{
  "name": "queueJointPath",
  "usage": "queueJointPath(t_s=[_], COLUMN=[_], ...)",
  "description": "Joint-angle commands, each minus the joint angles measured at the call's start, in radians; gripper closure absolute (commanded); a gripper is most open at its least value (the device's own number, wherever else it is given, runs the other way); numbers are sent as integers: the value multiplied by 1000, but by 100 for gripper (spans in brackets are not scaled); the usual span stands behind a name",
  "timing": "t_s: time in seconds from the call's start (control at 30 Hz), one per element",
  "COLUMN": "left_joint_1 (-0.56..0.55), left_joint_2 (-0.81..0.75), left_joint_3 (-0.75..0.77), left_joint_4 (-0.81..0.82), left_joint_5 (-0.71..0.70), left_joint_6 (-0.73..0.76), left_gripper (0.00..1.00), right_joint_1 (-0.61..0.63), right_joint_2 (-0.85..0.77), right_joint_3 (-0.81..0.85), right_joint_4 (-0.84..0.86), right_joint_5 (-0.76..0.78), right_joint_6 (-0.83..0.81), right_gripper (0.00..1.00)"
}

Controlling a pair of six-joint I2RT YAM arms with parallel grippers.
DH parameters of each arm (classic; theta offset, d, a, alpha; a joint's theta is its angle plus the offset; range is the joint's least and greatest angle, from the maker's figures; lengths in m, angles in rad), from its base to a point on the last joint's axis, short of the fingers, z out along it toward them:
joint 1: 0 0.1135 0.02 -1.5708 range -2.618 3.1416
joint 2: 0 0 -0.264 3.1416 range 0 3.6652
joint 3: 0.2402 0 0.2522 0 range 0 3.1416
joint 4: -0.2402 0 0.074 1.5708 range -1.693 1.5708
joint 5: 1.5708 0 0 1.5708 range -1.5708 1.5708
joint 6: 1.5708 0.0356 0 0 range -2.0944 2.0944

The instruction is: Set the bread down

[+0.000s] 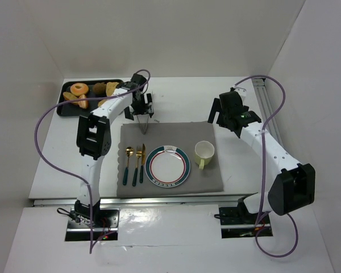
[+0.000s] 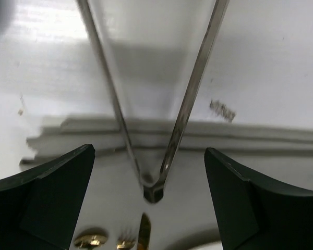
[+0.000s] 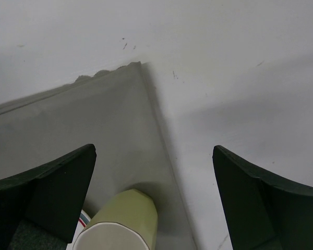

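The bread lies on a black tray (image 1: 65, 91) at the back left: a dark brown lumpy piece (image 1: 99, 89) and small orange and tan pieces, one of them (image 1: 112, 87) beside it, near an orange ring doughnut (image 1: 78, 89). My left gripper (image 1: 141, 112) (image 2: 148, 150) is open and hangs over metal tongs (image 1: 144, 126) (image 2: 194, 86), which lie at the mat's back edge with the hinge toward the plate (image 1: 185, 166); its fingers do not touch them. My right gripper (image 1: 216, 115) (image 3: 154, 148) is open and empty over the mat's back right corner.
A grey mat (image 1: 216, 182) (image 3: 68, 130) holds the striped plate, a pale green cup (image 1: 204, 151) (image 3: 128, 219) and a gold spoon (image 1: 128, 165), fork (image 1: 137, 165) and knife (image 1: 142, 162). White walls close in the table on three sides.
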Motion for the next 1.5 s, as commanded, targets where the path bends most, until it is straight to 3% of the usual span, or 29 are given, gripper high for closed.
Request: queueJointPath(t_s=[0.0,0.3,0.5,0.63,0.67,0.7,0.77,1.1,1.23,1.47], left_joint_1=[-1,-1,-1,-1,-1,-1,-1,22,119,278], left_joint_2=[81,264,313,298,284,266,202,-128,-277,-380], left_joint_3=[115,325,344,353,353,353,342,226,95,-46], left_joint_4=[-44,-74,-64,-45,-45,-36,-27,-18,-53,-96], left_joint_5=[-15,-43,-63,-63,-74,-74,-103,-132,-126,-29], left_joint_6=[-17,-7,3,33,33,45,59,228,216,136], left_gripper=[0,0,3,32,46,53,63,68,65,55], right_joint_1=[26,54,54,54,54,54,65,74,85,114], right_joint_2=[2,10,19,19,19,19,10,-8,-8,-8], right_joint_3=[41,21,12,12,12,12,12,21,53,53], right_joint_4=[3,14,4,4,-5,-5,-5,-25,-46,-12], right_joint_5=[26,26,55,43,34,34,34,52,52,-1], right_joint_6=[-10,-1,-1,-1,-1,-1,8,8,-1,-10], right_gripper=[0,0,0,0,0,0,0,0,0,0])
